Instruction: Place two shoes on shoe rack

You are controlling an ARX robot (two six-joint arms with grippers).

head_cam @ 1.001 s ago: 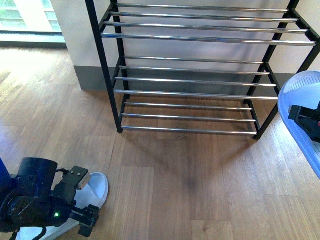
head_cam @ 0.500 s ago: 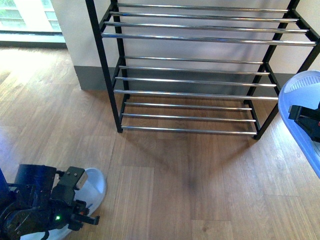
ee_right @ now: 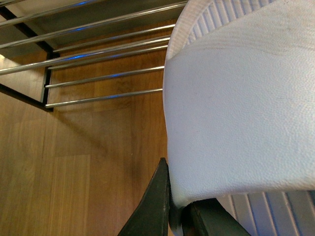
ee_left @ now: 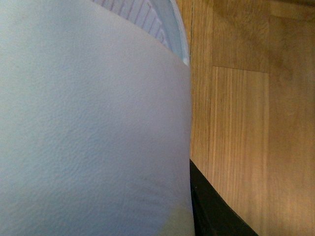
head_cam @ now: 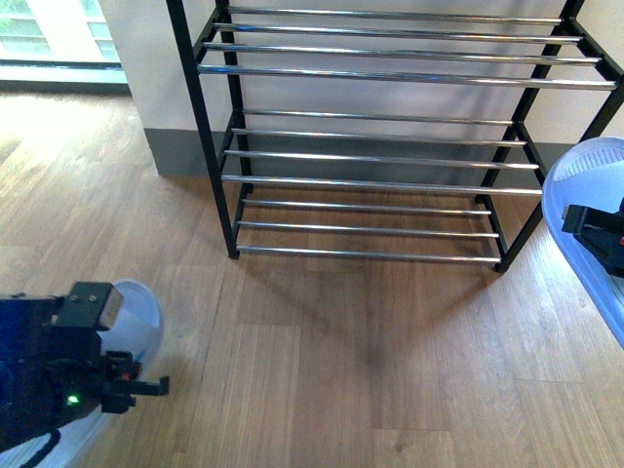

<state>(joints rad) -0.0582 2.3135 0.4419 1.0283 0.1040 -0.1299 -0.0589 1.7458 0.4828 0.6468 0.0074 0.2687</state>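
Note:
The shoe rack [head_cam: 390, 180], a black frame with chrome bars, stands against the wall straight ahead; its lower bars [ee_right: 98, 73] show in the right wrist view. At the lower left my left gripper [head_cam: 93, 375] is shut on a pale blue slide [head_cam: 136, 317], held off the wooden floor. That slide's strap [ee_left: 93, 128] fills the left wrist view, hiding most of the jaws. At the right edge my right gripper [head_cam: 590, 234] is shut on the other pale blue slide [head_cam: 580, 195], level with the rack's lower tiers. Its strap [ee_right: 241, 118] sits pinched between the black fingers [ee_right: 157, 201].
A grey-skirted wall [head_cam: 175, 146] runs behind the rack, with a bright window [head_cam: 49, 39] at the far left. Wooden floor [head_cam: 370, 361] lies between both arms and the rack.
My left gripper has lifted its slide off the floor and drawn it left and up. The right gripper and its slide have stayed put.

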